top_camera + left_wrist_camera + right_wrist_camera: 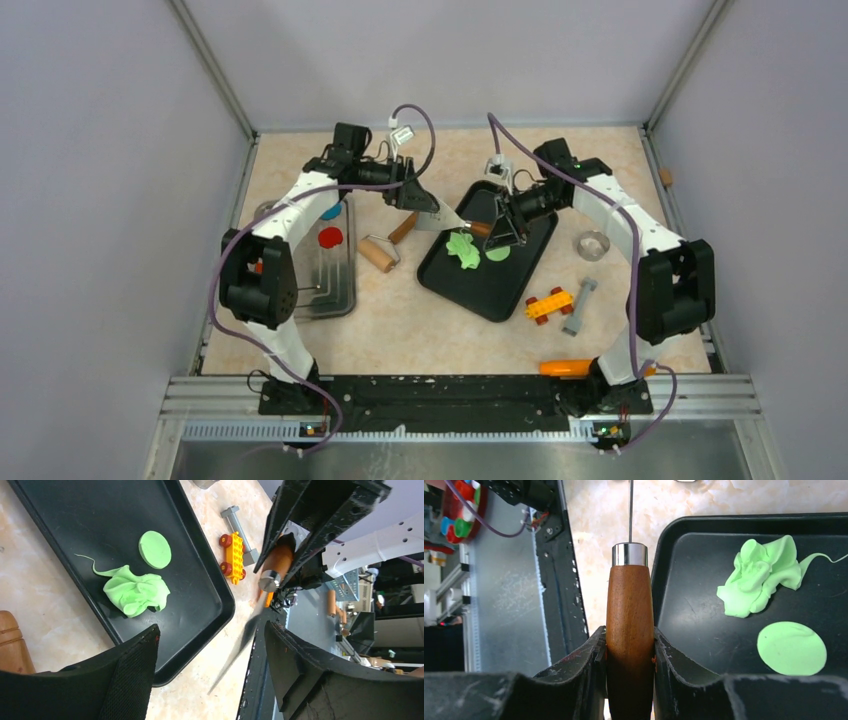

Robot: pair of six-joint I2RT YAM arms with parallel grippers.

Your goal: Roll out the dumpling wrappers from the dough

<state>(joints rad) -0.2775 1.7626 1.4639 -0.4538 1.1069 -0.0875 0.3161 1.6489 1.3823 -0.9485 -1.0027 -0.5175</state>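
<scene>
A ragged scrap of lime-green dough (461,247) lies on the black tray (500,290), with one round green dumpling wrapper (497,254) beside it. Both also show in the left wrist view, the dough (136,591) and the wrapper (155,549), and in the right wrist view, the dough (759,577) and the wrapper (791,647). My right gripper (503,232) (630,632) is shut on the wooden handle (630,605) of a scraper, above the tray's far-left part. Its metal blade (440,215) reaches toward my left gripper (425,205) (212,630), which is open, with the blade edge-on between its jaws, untouched.
A wooden rolling pin (378,252) lies left of the black tray. A clear tray (335,285) at the left holds a red disc (330,237) and a blue disc (331,211). A metal ring cutter (591,244), a yellow toy car (548,304), a grey piece (580,305) and an orange object (566,367) lie to the right.
</scene>
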